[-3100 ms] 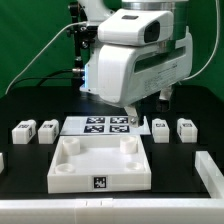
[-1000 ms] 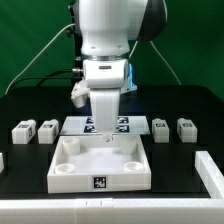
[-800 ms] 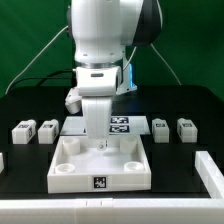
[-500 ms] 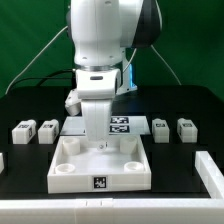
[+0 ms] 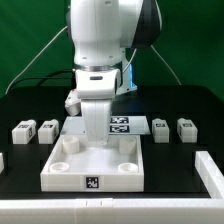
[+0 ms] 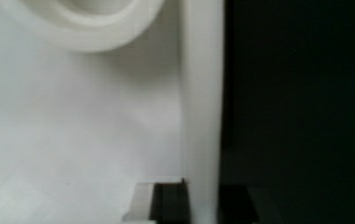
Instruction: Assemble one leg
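Four legs, small white posts with black-and-white markers, lie on the black table: two at the exterior view's left and two at its right. My gripper grips none of them. It is down at the back wall of the large white square tray with round corner sockets. In the wrist view my gripper has its dark fingers on either side of the tray's thin wall, shut on it. One socket shows beside the wall.
The marker board lies behind the tray, partly hidden by my arm. White parts show at the exterior view's left edge and right edge. A green wall and cables stand at the back.
My arm came down from high over the marker board to the tray's back wall. In the last half second the tray has shifted toward the exterior view's left.
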Robot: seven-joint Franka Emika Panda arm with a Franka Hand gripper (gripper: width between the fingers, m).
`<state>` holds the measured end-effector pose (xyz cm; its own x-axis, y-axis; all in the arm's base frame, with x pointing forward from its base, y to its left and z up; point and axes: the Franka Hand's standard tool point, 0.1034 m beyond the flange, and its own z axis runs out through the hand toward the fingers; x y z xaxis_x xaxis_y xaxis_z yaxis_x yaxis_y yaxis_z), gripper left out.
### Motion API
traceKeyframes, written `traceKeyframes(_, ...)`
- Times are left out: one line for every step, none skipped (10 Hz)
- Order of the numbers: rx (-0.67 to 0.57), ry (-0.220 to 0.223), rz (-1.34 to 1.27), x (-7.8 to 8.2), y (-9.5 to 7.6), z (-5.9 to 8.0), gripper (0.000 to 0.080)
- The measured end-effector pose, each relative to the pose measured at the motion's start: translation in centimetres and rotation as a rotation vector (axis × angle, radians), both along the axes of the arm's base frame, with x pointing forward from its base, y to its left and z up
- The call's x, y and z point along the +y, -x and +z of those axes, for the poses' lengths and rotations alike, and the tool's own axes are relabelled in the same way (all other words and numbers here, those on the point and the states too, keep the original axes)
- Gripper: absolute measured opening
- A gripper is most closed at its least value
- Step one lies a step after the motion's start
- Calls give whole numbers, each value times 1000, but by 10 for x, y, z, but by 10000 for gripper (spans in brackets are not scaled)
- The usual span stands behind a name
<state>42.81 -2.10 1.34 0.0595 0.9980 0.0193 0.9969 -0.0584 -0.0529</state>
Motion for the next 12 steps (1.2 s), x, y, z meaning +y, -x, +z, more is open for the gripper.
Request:
traceKeyframes(0, 0, 0, 0, 0, 0, 60)
traceKeyframes(0, 0, 0, 0, 0, 0, 60)
traceKeyframes(-1, 0, 0, 0, 0, 0, 60)
traceKeyframes(-1, 0, 0, 0, 0, 0, 60)
traceKeyframes(-1, 0, 0, 0, 0, 0, 60)
traceKeyframes(-1, 0, 0, 0, 0, 0, 61)
traceKeyframes(-2, -1, -10, 3, -1, 1, 61)
traceKeyframes(-10, -4, -11, 14, -7, 2, 61)
traceKeyframes(-16, -11, 0, 26, -14, 3, 61)
traceKeyframes(-24, -20, 15, 37, -25, 2, 61)
traceKeyframes(-33, -29, 23, 47, -35, 1, 61)
traceKeyframes(-42, -39, 23, 57, -44, 0, 61)
